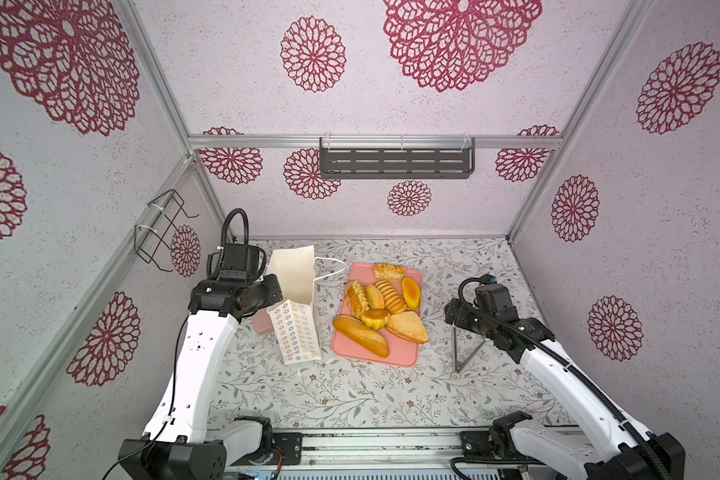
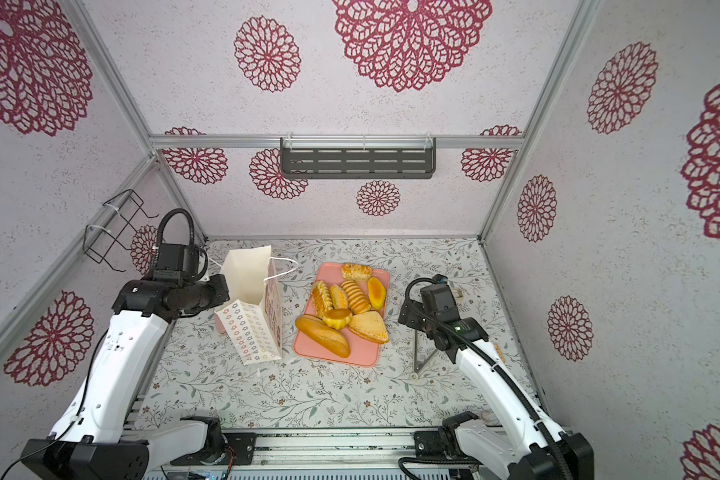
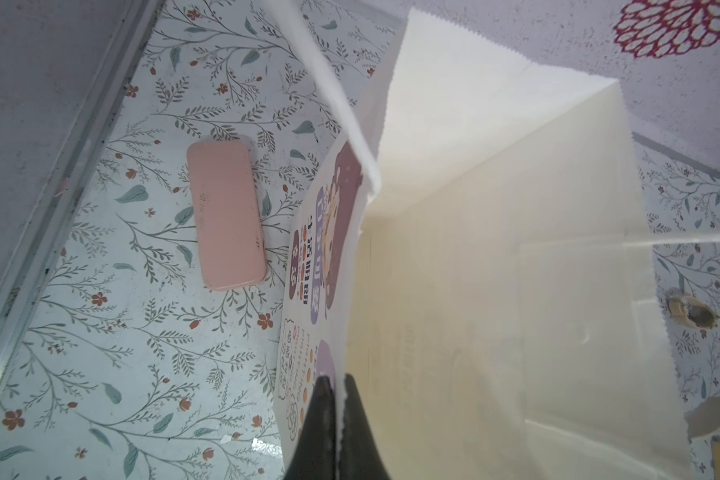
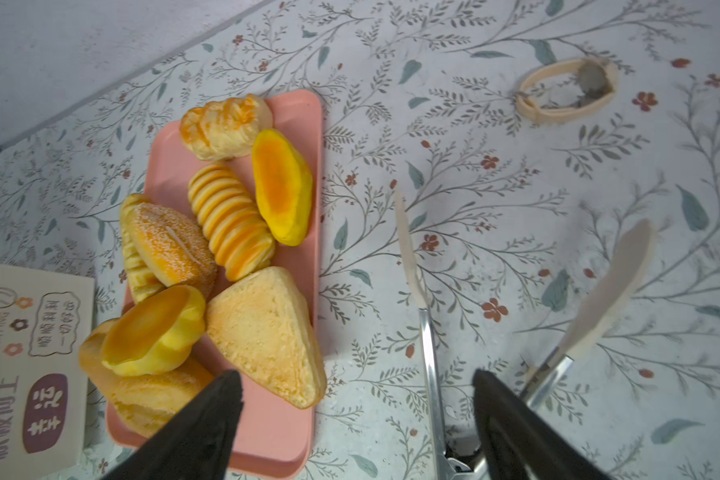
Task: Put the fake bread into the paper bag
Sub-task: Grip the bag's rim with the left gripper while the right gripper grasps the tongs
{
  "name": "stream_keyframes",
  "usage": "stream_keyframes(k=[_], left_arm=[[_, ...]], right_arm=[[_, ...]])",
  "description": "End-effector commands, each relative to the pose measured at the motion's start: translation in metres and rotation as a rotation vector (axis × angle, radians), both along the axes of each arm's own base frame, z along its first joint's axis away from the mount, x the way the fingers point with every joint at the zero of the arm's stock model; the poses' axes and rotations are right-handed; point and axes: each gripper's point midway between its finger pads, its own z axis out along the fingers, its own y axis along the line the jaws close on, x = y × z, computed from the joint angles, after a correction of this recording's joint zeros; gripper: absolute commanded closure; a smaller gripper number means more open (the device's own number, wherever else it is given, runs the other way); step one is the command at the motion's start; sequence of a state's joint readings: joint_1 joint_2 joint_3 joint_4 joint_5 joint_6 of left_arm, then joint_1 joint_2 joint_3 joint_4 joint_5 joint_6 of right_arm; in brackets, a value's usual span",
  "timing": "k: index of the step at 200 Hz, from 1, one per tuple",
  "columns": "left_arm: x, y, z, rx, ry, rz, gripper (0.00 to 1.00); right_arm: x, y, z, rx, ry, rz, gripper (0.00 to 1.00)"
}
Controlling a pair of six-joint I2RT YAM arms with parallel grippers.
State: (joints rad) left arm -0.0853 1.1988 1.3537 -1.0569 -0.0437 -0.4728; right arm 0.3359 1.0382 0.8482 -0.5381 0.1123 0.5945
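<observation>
The paper bag stands open on the tabletop, just left of the pink tray, and the fake bread lies heaped on this tray. The left hand is clear in the left wrist view: it is closed on the paper of the bag's rim. The same view shows a small pink case beside the bag. The right wrist view shows the right hand with jaws wide apart, holding nothing, above metal tongs that lie beside the tray.
</observation>
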Motion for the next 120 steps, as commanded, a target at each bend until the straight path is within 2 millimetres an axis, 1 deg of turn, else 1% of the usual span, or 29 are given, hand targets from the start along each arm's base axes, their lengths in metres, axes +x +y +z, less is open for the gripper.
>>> stream_keyframes(k=[1, 16, 25, 48, 57, 70, 73, 75, 84, 96, 120], left_arm=[[-0.002, 0.007, 0.009, 0.013, -0.064, 0.045, 0.92], [-0.004, 0.008, 0.005, 0.013, -0.067, 0.047, 0.78], [-0.004, 0.007, 0.003, 0.014, -0.062, 0.045, 0.64], [-0.004, 0.007, 0.0, 0.012, -0.056, 0.046, 0.33], [-0.004, 0.007, 0.001, 0.011, -0.063, 0.049, 0.26], [-0.005, 0.009, 0.006, 0.013, -0.082, 0.057, 0.18], [-0.006, 0.01, 0.008, 0.014, -0.089, 0.061, 0.03], [-0.006, 0.01, 0.01, 0.015, -0.094, 0.062, 0.0], [-0.007, 0.012, 0.016, 0.021, -0.11, 0.069, 0.03], [-0.01, 0.015, 0.026, 0.028, -0.133, 0.078, 0.03], [-0.017, 0.022, 0.048, 0.052, -0.176, 0.097, 0.03]], right_arm=[[-0.017, -0.027, -0.018, -0.042, 0.087, -0.103, 0.02], [-0.025, -0.036, -0.027, -0.039, 0.117, -0.134, 0.04], [-0.029, -0.04, -0.032, -0.031, 0.128, -0.146, 0.05], [-0.037, -0.045, -0.046, -0.022, 0.152, -0.165, 0.04], [-0.039, -0.045, -0.051, -0.018, 0.162, -0.168, 0.02], [-0.04, -0.043, -0.061, -0.006, 0.181, -0.164, 0.01], [-0.041, -0.042, -0.064, -0.003, 0.187, -0.162, 0.01], [-0.041, -0.042, -0.065, 0.001, 0.189, -0.16, 0.01], [-0.041, -0.039, -0.071, 0.014, 0.202, -0.155, 0.01], [-0.042, -0.037, -0.08, 0.023, 0.223, -0.156, 0.01], [-0.04, -0.033, -0.091, 0.037, 0.244, -0.153, 0.02]])
